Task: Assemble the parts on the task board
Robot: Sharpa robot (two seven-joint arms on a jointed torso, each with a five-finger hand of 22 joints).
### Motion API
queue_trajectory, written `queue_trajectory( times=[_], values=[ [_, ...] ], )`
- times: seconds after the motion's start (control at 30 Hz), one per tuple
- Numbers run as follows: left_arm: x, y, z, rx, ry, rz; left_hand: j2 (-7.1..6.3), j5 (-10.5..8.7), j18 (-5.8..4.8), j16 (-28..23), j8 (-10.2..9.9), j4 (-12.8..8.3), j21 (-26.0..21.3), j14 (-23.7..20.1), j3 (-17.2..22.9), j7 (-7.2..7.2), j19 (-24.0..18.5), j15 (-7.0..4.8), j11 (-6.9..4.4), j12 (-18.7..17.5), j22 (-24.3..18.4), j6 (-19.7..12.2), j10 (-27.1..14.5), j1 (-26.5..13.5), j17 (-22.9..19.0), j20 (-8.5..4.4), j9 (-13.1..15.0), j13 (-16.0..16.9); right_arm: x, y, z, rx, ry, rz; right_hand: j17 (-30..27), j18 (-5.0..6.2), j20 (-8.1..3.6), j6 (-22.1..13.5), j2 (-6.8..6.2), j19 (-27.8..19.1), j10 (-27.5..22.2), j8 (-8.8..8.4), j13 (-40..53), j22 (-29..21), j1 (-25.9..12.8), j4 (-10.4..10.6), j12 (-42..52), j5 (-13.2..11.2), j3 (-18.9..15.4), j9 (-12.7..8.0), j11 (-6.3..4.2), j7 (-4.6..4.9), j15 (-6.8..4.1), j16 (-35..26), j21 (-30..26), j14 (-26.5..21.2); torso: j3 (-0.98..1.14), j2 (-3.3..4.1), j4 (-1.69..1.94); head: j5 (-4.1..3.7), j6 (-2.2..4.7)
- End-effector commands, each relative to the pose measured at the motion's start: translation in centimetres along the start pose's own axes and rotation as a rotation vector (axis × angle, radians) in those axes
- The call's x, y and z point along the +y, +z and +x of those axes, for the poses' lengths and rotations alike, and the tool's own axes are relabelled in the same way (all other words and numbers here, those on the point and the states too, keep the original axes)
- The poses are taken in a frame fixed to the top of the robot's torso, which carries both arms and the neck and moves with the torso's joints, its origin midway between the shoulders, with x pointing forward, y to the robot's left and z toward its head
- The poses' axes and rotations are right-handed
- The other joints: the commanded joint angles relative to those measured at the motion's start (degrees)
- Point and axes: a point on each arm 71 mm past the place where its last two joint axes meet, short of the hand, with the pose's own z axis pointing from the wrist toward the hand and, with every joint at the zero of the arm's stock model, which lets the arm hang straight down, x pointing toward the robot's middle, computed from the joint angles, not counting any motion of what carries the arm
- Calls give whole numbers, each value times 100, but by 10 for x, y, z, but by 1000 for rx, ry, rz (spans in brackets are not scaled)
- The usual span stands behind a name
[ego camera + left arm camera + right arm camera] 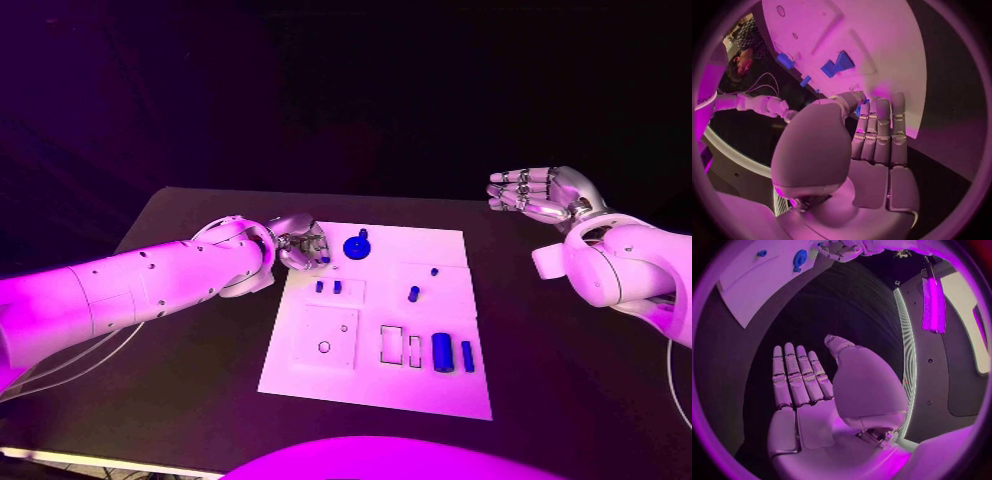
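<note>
Holding blue parts [443, 352] in its recesses, the task board [378, 385] lies under the left hand [300, 243], fingers curled; right hand [542, 194] spread, empty.

No text, label, brand, number or sign is showing legibly anywhere in these views.
</note>
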Motion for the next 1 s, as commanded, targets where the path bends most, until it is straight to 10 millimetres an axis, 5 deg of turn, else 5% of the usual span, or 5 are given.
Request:
queue_trajectory(
  times=[0.03,0.43,1.0],
  values=[
    [-1,0,0,6,-13,0,5,12,82,-47,-39,-9,28,97,47,24,62,-16,-8,-128,-8,-2,131,-62,-4,-5,239,-14,1,0,1,13,0,-17,-9,-19,-2,30,15,-36,25,-23,0,-8,-24,-5,-14,-15,-28,-7,-5,433,7,-20,27,52,1,0,-1,0,0],
    [-1,0,-1,-3,-15,3,-6,12,82,-161,-58,-90,77,264,131,8,130,-65,-62,-527,10,-3,553,-55,37,-62,360,-35,1,0,1,13,-1,-17,-9,-19,-2,30,15,-36,25,-23,0,-8,-24,-5,-14,-15,-28,-7,-5,433,7,-20,27,52,7,2,-5,2,5],
    [-3,1,-1,-2,-24,18,-25,8,81,-168,-63,-135,107,307,134,-5,142,-83,-85,-640,29,24,711,-50,78,-77,400,-22,1,0,1,12,-1,-16,-9,-19,-2,30,15,-36,25,-23,0,-8,-24,-5,-14,-15,-28,-7,-5,433,7,-20,27,52,6,1,-3,-16,1]
  ],
)
